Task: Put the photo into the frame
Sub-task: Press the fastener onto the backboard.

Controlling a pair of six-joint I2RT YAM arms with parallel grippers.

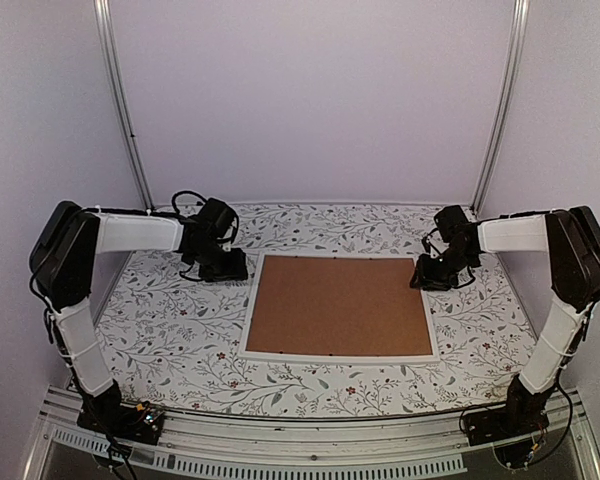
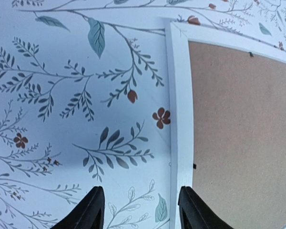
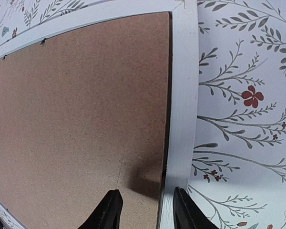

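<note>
The frame (image 1: 252,300) lies flat on the table, a thin white rim around a plain brown backing board (image 1: 340,305). The photo is hidden. My left gripper (image 1: 225,268) is low at the frame's far left corner. In the left wrist view it (image 2: 140,212) is open, one finger over the tablecloth and the other over the white rim (image 2: 180,95). My right gripper (image 1: 427,280) is at the far right corner. In the right wrist view it (image 3: 145,212) is open, straddling the rim's inner edge (image 3: 183,86) and the board (image 3: 81,119). Nothing is held.
A floral tablecloth (image 1: 170,330) covers the table around the frame. Plain walls with two metal posts (image 1: 125,110) close the back. A slotted metal rail (image 1: 300,440) runs along the near edge by the arm bases.
</note>
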